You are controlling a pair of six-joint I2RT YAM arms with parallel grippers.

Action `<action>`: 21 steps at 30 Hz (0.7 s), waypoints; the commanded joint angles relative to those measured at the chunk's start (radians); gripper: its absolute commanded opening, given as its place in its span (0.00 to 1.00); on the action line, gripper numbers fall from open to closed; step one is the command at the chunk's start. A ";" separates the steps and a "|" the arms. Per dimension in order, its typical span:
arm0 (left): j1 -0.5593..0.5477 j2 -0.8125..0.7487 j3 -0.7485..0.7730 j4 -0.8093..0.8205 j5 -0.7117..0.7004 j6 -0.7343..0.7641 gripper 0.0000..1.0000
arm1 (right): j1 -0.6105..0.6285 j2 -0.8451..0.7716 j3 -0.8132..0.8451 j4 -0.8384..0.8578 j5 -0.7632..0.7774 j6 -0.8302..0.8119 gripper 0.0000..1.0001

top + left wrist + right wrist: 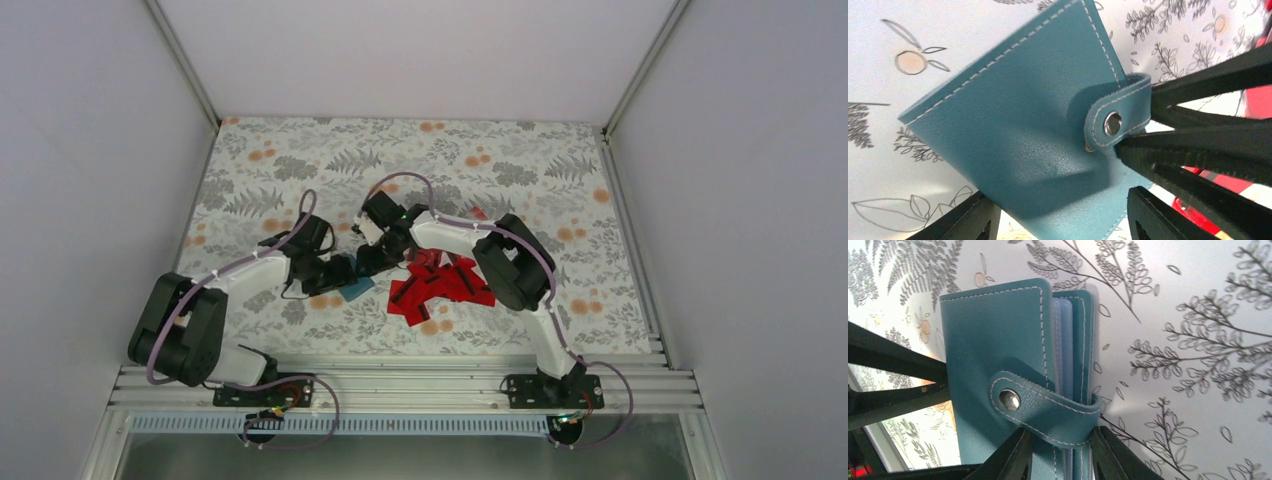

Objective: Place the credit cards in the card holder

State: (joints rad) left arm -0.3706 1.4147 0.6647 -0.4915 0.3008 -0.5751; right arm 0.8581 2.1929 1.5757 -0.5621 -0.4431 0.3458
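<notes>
The card holder [998, 340], teal with white stitching, was folded closed. Its strap [1048, 410] wrapped round the open edge and fastened on the front cover with a round metal snap [1009, 400]. Pale clear sleeves [1064, 325] showed between the two covers. The holder sat between the two arms near the middle of the floral-patterned surface [520, 160], just left of the credit cards [440, 285].

The right gripper [1062, 435] was clamped on the holder at the strap edge, with one finger against the front cover below the strap and the other against the back cover. The left gripper [1059, 196] had its fingers apart, one on each side of the holder's opposite end. Whether either finger touched the cover could not be told, nor whether the holder rested on the surface or hung just above it.

The credit cards lay in a loose red heap on the surface, overlapping at many angles, with black stripes showing on several. The heap lay close beside the right arm's forearm, part of it hidden under the arm.
</notes>
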 commanded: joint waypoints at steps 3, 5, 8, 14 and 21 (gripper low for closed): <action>0.067 -0.061 -0.056 0.104 0.111 -0.048 0.67 | 0.011 0.025 -0.062 0.037 -0.024 -0.046 0.31; 0.085 -0.056 -0.069 0.129 0.133 -0.056 0.67 | 0.011 0.027 -0.061 0.036 -0.029 -0.052 0.31; 0.093 -0.052 -0.063 0.142 0.145 -0.059 0.67 | 0.011 0.032 -0.057 0.032 -0.034 -0.057 0.31; 0.118 -0.061 -0.066 0.151 0.147 -0.085 0.67 | 0.011 0.039 -0.060 0.030 -0.037 -0.064 0.31; 0.134 -0.040 -0.070 0.134 0.119 -0.106 0.61 | 0.009 0.043 -0.060 0.029 -0.036 -0.065 0.31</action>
State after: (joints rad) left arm -0.2436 1.3693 0.5995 -0.3809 0.4156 -0.6609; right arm 0.8581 2.1910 1.5505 -0.5030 -0.4911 0.2996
